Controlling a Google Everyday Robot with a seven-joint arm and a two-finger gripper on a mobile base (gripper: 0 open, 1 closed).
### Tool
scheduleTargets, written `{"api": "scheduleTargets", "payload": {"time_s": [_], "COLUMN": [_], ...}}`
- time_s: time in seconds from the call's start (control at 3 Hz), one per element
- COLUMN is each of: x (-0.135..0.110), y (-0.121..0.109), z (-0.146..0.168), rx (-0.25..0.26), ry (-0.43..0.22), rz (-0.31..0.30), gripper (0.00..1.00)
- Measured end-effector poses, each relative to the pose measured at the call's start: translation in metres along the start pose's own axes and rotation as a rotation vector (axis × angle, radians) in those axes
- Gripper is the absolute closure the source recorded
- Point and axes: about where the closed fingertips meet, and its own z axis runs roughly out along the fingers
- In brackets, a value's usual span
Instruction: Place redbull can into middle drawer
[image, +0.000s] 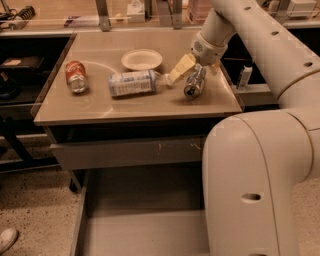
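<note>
The redbull can (193, 84) lies tipped on its side at the right of the tabletop (100, 109), right of the frame's centre, its shiny round end turned toward the front edge. The hand (195, 73) sits right over the can's far end, at the bottom of the pale arm (260, 40) that comes down from the upper right. It stands wide: one yellowish finger (179, 70) slants off to the left of the can, its tip apart from the metal and close to the bottle's neck, and only a sliver of the other shows on the right.

The white-labelled bottle (132, 82) lies on its side just left of the can. A shallow pale dish (142, 59) sits behind the bottle, and an orange-red soda can (76, 76) lies well apart at the left.

Below the tabletop is a closed drawer front (125, 152) with pale scratches. Under that, the middle drawer (140, 230) is pulled out toward the bottom of the frame, its right part hidden by the robot's body (255, 190).
</note>
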Motion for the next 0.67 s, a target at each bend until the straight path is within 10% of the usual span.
{"api": "scheduleTargets", "payload": {"time_s": [0.67], "x": [0.001], "y": [-0.046], "z": [0.015], "rx": [0.034], "ry": [-0.017], "rz": [0.063], "gripper": [0.19]}}
